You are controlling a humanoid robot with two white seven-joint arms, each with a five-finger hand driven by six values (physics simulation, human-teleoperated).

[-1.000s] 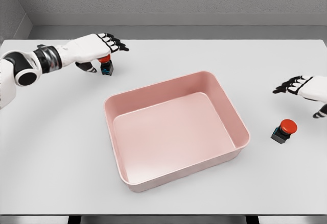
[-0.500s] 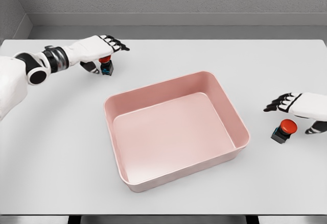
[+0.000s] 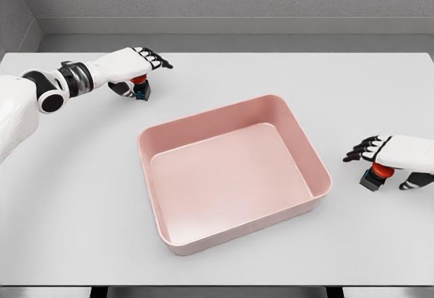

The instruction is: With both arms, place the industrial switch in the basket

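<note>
robot hand on my right (image 3: 393,154) hovers palm-down over the right-side industrial switch (image 3: 375,176), fingers spread and holding nothing, thumb out to the right side of it. that switch sits on the surface just right of the basket (image 3: 234,173), upright, red cap peeking out beneath my palm. my left robot hand (image 3: 130,64) arches over the second switch (image 3: 141,89), which stands beyond the basket's far-left corner; fingers are extended, thumb curled under, and i cannot tell whether it is touching yet.

to do this step well, i judge each hand should settle straight down, close fingers and thumb on opposite sides of the dark boxy base rather than the rounded cap, which would likely slip, and only lift once both grips feel firm.

each switch is a small dark block topped with a glossy red mushroom button, the left one with a hint of blue. the basket is smooth pink, rectangular, rounded at the corners, shallow-walled, empty. the surface is plain matte white.
</note>
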